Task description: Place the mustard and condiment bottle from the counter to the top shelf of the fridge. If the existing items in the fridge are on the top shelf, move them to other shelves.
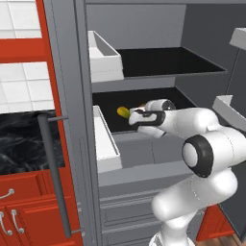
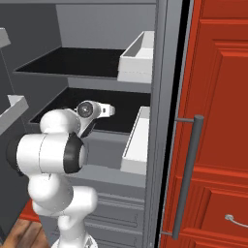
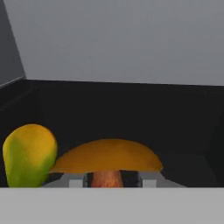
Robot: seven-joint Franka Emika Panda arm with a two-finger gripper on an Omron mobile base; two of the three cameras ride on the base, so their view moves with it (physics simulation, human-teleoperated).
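With the fridge (image 1: 72, 72) standing open before you, its black shelves are listed as follows. The upper shelf (image 1: 168, 60) is bare black, with a white door bin (image 1: 103, 57) beside it on the left in the left base view. The lower shelf (image 1: 139, 98) holds the existing items: the fruit (image 3: 28, 155), yellow-green and oval, and the mushroom (image 3: 107, 159), orange cap on a reddish stem. In the hand view the fruit stands just left of the mushroom, the two nearly touching.

Your arm (image 1: 202, 144) reaches into the lower shelf, hand level with it. The gripper (image 3: 107, 179) is at the mushroom: its stem sits between the two fingertips (image 3: 74, 180), cap spread just above them. You cannot tell from these views whether the fingers press the stem or merely flank it.

In the left base view the fruit shows just left of the hand. A second door bin (image 1: 106, 144) hangs below the first. The counter (image 1: 21, 141), black marble, lies left of the fridge over red cabinets (image 1: 29, 211). In the right base view the bar handle (image 2: 186, 174) runs down a grey fridge door (image 2: 218, 121).
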